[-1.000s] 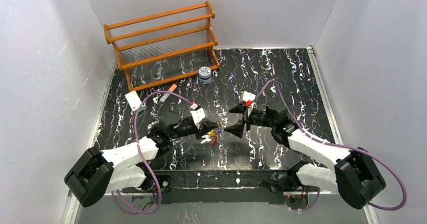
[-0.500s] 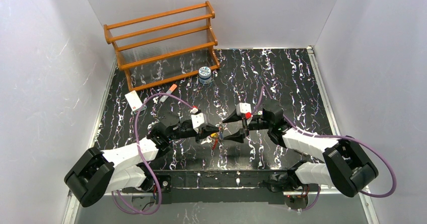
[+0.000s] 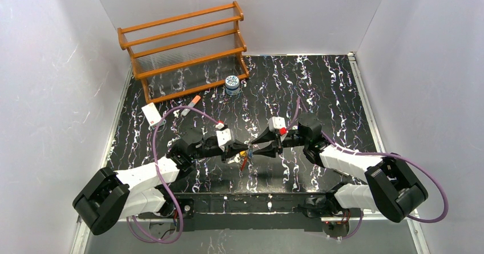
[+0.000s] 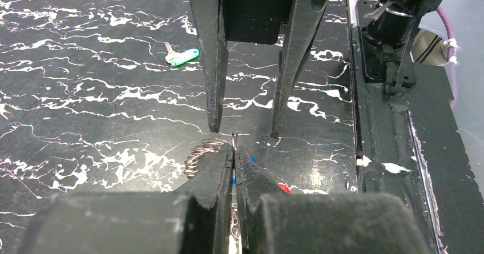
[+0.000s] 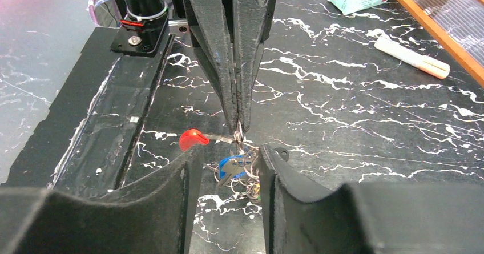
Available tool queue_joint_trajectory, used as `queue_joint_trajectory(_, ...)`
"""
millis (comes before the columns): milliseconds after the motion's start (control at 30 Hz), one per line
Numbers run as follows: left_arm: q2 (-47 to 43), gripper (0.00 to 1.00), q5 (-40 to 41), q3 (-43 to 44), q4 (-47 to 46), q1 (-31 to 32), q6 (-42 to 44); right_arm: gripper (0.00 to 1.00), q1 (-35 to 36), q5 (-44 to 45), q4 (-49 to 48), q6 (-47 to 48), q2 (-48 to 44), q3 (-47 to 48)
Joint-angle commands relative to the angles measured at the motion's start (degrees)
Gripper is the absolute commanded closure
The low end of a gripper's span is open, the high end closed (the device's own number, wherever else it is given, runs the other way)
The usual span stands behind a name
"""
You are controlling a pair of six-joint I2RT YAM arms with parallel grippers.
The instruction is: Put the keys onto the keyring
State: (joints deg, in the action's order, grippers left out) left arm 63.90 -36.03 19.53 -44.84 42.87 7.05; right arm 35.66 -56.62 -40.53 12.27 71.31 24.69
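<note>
Pinching the keyring [image 4: 200, 151] at its tips, the left hand [image 5: 238, 127] is closed tight; a red key [image 5: 193, 138] and blue key [image 5: 231, 167] hang there. The right hand [image 5: 231, 154] stands half open, its fingers either side of the bunch. A green key [image 4: 184, 56] lies apart on the desk [image 4: 85, 105].

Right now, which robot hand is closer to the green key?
Right. The green key lies beside the right gripper; the left gripper is further back, holding the keyring.

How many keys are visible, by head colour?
Red key: 1
Blue key: 1
Green key: 1
Yellow key: 1
Total: 4 clearly visible; others may be hidden.
</note>
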Motion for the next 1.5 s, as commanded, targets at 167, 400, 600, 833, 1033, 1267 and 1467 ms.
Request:
queue_joint_trajectory(167,-1.8,1.00,-0.2,-0.1,-2.1,0.1,0.2,0.63,0.1,-2.6,-2.8,-0.8,1.6,3.2)
queue_joint_trajectory(400,-2.2,1.00,-0.6,-0.3,-2.2,0.2,0.1,0.62,0.1,-2.0,-3.3,-1.6,2.6,4.3)
queue_joint_trajectory(600,-2.7,1.00,-0.4,-0.4,-2.3,0.1,0.1,0.75,0.3,-3.3,-3.4,-2.2,3.6,4.9)
queue_joint_trajectory(833,-3.2,1.00,-0.6,-0.5,-2.3,0.2,-0.1,0.83,0.4,-3.5,-3.4,-2.5,3.7,5.2)
queue_joint_trajectory(1033,-3.3,1.00,-0.6,-0.5,-2.3,0.2,-0.2,0.99,0.5,-3.1,-2.2,-2.6,3.5,5.6)
queue_joint_trajectory(1267,-4.6,0.83,1.0,-1.0,-2.2,0.1,0.2,0.99,0.5,-0.6,9.8,2.3,2.0,8.4)
queue_joint_trajectory(1467,-7.4,0.53,4.2,-1.3,1.0,0.1,3.2,0.99,0.5,4.0,32.0,13.4,0.7,15.5)
